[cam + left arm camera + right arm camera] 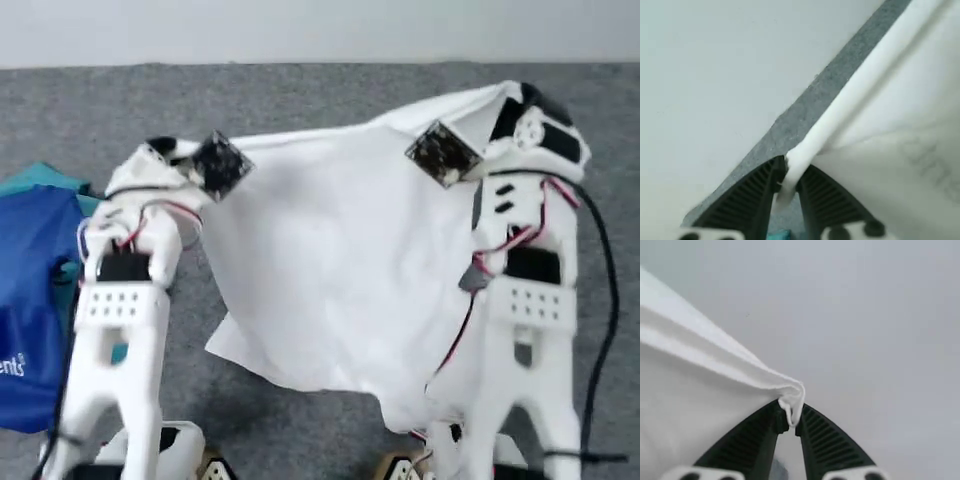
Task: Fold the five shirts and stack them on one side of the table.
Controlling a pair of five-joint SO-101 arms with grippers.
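- Left arm (120, 300) and right arm (525, 290) stand side by side at the near edge of the bench (300, 100), which has a grey, carpet-like surface.
- White shirt (340, 260) hangs spread between the two arms. Its near hem sags low between the arm bases; cannot tell if it touches the bench.
- Blue shirt (30, 290) lies bunched on the bench just outside the left arm. Teal shirt (45, 178) pokes out from under its far side.
- Left fingers (754, 196): narrow, pinched on a rolled edge of the white shirt, cloth running away taut.
- Right fingers (752, 437): narrow, nipping a folded corner of the same shirt.
- Both held corners sit high at the shirt's far edge, well apart, one at each side.
- Pale wall (300, 30) beyond the bench.
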